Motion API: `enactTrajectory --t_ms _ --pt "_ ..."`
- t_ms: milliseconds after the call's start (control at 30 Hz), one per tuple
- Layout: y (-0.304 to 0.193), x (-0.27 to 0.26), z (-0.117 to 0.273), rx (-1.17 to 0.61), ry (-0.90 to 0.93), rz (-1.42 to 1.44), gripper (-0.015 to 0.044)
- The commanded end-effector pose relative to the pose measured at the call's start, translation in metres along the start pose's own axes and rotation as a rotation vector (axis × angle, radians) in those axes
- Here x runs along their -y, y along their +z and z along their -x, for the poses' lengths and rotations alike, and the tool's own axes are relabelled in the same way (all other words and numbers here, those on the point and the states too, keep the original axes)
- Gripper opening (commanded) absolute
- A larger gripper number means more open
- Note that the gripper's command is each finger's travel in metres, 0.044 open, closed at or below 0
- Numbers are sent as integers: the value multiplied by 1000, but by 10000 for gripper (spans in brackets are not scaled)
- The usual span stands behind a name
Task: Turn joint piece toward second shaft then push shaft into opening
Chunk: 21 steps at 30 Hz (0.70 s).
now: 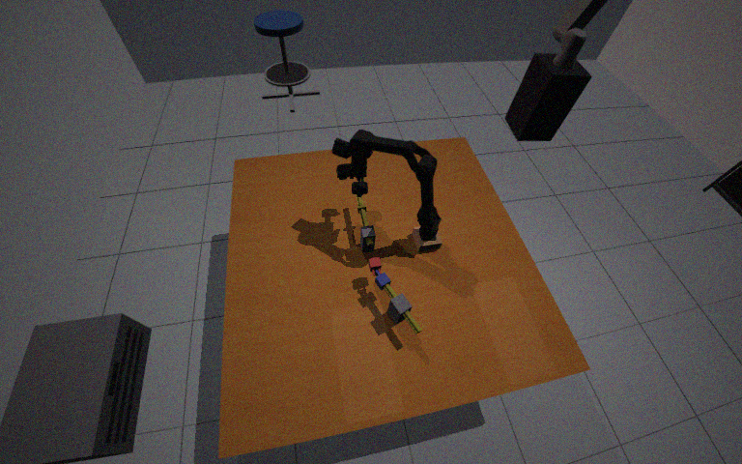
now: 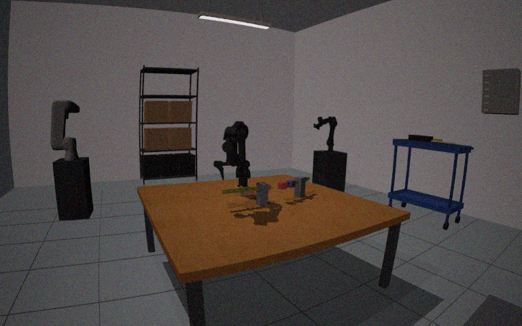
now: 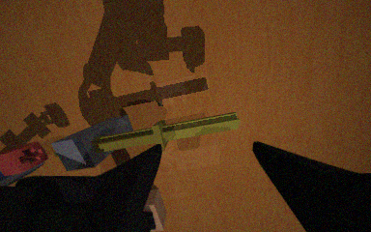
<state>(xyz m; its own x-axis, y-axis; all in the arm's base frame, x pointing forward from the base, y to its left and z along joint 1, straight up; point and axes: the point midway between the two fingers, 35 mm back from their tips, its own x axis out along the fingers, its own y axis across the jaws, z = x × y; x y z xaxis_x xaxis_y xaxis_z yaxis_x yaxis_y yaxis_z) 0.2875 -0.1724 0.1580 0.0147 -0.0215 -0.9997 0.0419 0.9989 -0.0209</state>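
Note:
The red joint piece (image 1: 374,263) (image 2: 282,185) (image 3: 16,160) hangs on a blue hinge part (image 1: 383,280) (image 2: 291,183). This is on the end of the first yellow-green shaft (image 1: 413,322), held in a grey block (image 1: 401,303) (image 2: 299,187). The red piece's dark opening faces roughly toward the second block (image 1: 364,241) (image 2: 262,195) (image 3: 92,145); its exact aim is hard to tell. The second shaft (image 1: 364,217) (image 2: 240,189) (image 3: 203,127), with a collar, runs through that block, and a gap separates it from the red piece. My gripper (image 3: 206,147) is open and empty, above the shaft's outer part.
Both blocks stand on the orange table (image 1: 284,383) (image 2: 215,246) (image 3: 299,58). The arm's base (image 1: 427,241) stands beside the second block. A stool (image 1: 278,23), a shelf rack (image 2: 169,70) and a blue cart (image 2: 427,201) stand away from the table.

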Motion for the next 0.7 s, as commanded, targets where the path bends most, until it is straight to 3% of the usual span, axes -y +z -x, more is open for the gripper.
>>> enactTrajectory --t_ms 0,667 --pt "0 1 -8 -14 -2 -119 440" --pt "1 2 -40 -51 -28 -814 440"
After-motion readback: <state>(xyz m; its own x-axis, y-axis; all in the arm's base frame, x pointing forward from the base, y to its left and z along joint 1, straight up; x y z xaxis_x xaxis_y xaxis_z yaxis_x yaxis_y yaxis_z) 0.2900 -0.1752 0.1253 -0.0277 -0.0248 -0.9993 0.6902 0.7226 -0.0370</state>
